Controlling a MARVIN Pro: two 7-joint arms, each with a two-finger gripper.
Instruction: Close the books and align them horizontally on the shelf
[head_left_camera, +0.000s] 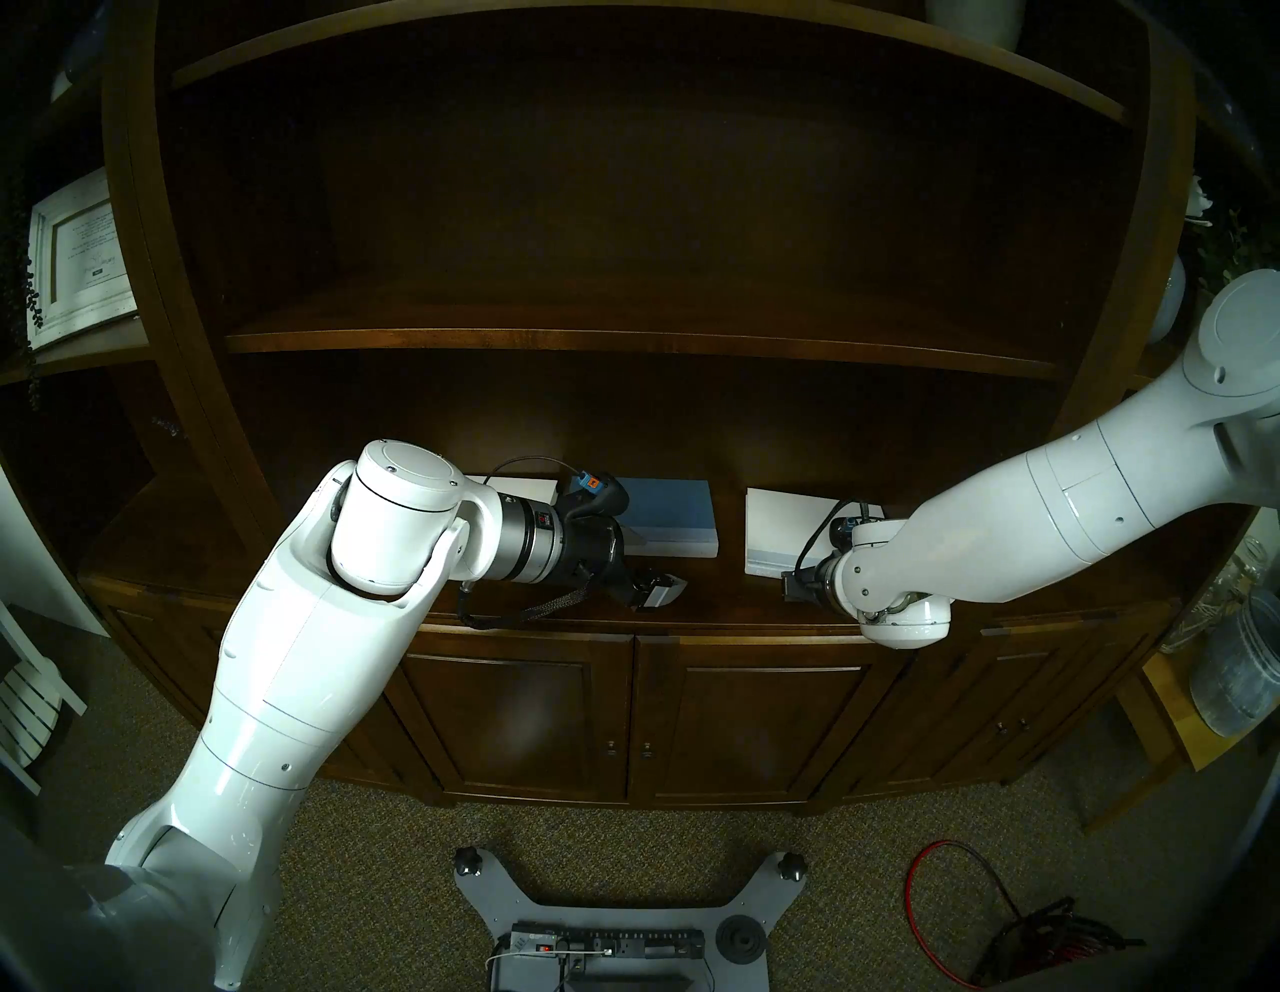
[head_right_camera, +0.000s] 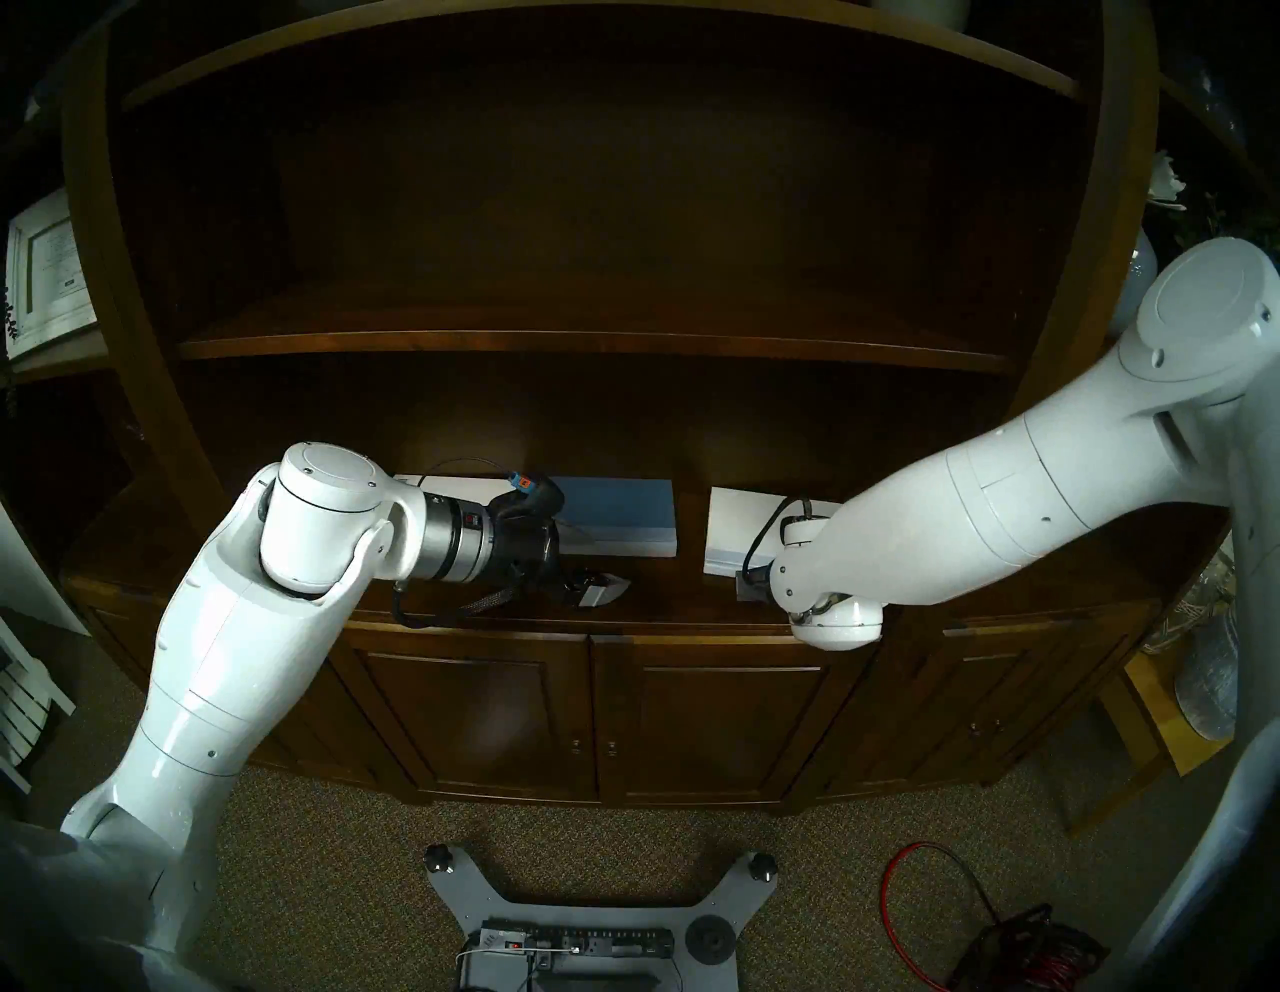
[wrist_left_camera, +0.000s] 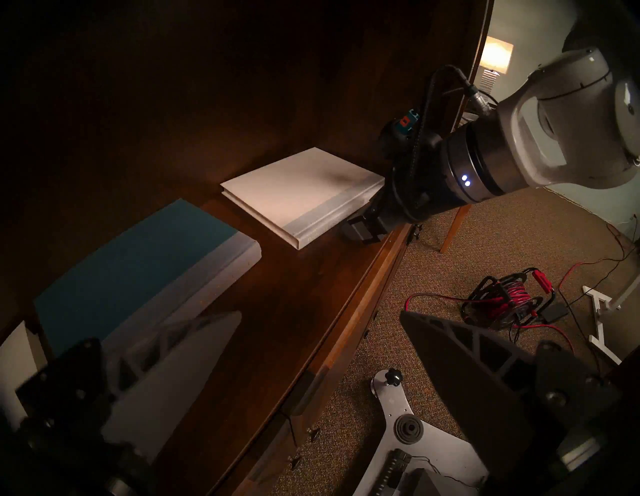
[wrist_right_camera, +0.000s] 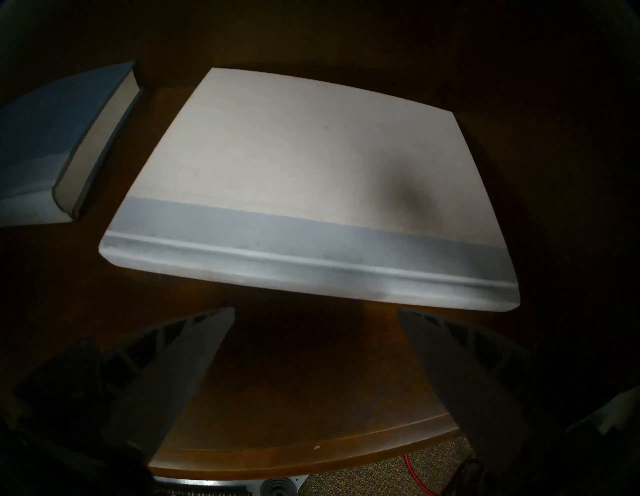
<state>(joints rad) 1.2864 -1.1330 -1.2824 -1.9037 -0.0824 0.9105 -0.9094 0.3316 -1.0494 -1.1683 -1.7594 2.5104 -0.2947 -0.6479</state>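
Three closed books lie flat in a row on the shelf (head_left_camera: 720, 592). A white book (head_left_camera: 516, 488) at the left is mostly hidden behind my left wrist. In the middle is the blue book (head_left_camera: 668, 512) (wrist_left_camera: 138, 263), spine strip toward the front. On the right is the white book with a grey-blue spine strip (head_left_camera: 779, 519) (wrist_right_camera: 294, 166). My left gripper (head_left_camera: 658, 589) (wrist_left_camera: 320, 313) is open and empty, well above the shelf's front in front of the blue book. My right gripper (wrist_right_camera: 316, 310) (wrist_left_camera: 363, 230) is open just in front of the right book's spine, touching nothing.
A thinner upper board (head_left_camera: 623, 343) overhangs the shelf. Cabinet doors (head_left_camera: 623, 700) are below it. A white-framed picture (head_left_camera: 76, 256) stands in the left side bay and jars (head_left_camera: 1240, 672) at the right. A red cable reel (head_left_camera: 1025, 935) and my base (head_left_camera: 609, 928) are on the carpet.
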